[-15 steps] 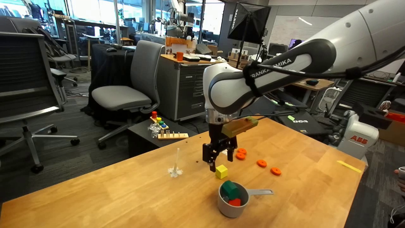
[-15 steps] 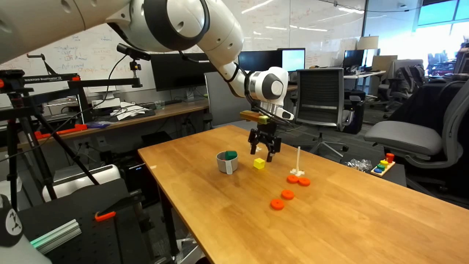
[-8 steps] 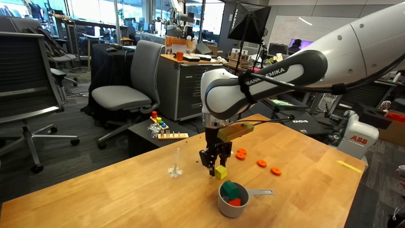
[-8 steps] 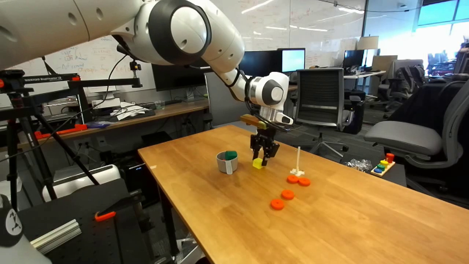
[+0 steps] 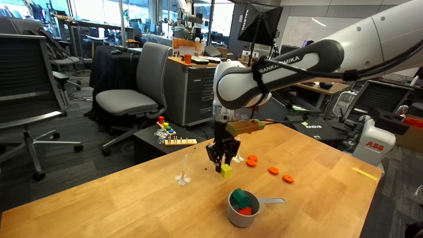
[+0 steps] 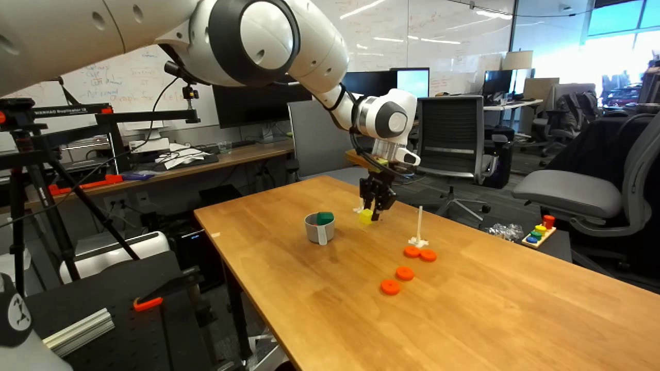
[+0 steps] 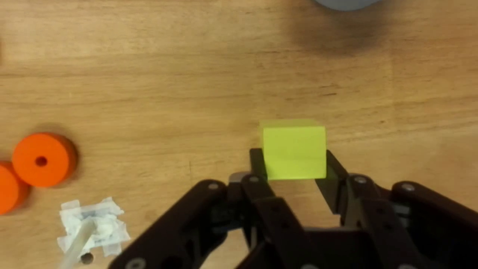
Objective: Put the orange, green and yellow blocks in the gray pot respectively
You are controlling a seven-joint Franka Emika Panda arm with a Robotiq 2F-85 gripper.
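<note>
Gray pot mostly outside wrist view

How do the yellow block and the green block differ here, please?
The yellow block is gripped between the fingers; the green block rests inside the gray pot. The yellow block looks roughly level; the green block sits tilted. Both are plain, single-coloured blocks.

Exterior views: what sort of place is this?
Probably a robotics lab in an office-like space. In the exterior views, there is a robot arm marked ABB beyond the table, a whiteboard with handwriting and a gray office chair.
</note>
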